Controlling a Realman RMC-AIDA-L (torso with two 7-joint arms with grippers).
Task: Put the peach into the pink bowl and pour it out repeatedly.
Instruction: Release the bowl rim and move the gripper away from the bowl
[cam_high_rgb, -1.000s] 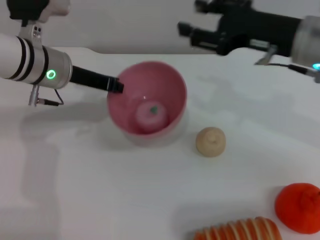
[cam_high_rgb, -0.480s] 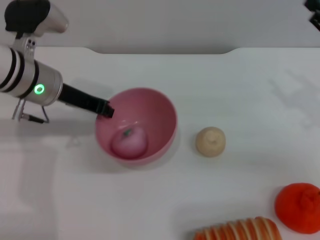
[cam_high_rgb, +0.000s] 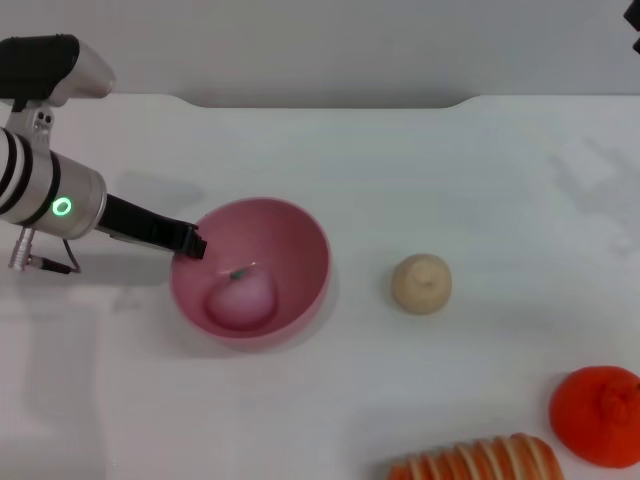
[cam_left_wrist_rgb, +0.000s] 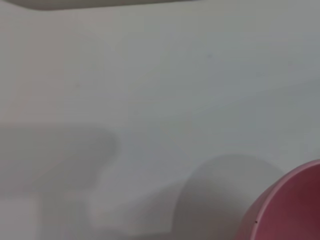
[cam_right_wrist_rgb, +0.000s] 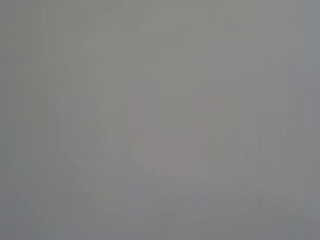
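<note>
Pink and small, the peach (cam_high_rgb: 240, 297) lies inside the pink bowl (cam_high_rgb: 300, 235), which sits upright on the white worktop (cam_high_rgb: 330, 150). At the bowl's left rim the left gripper (cam_high_rgb: 190, 243) seems clamped on the edge, though its fingers are hard to make out. Right of the bowl sits a beige bun (cam_high_rgb: 420, 283).
</note>
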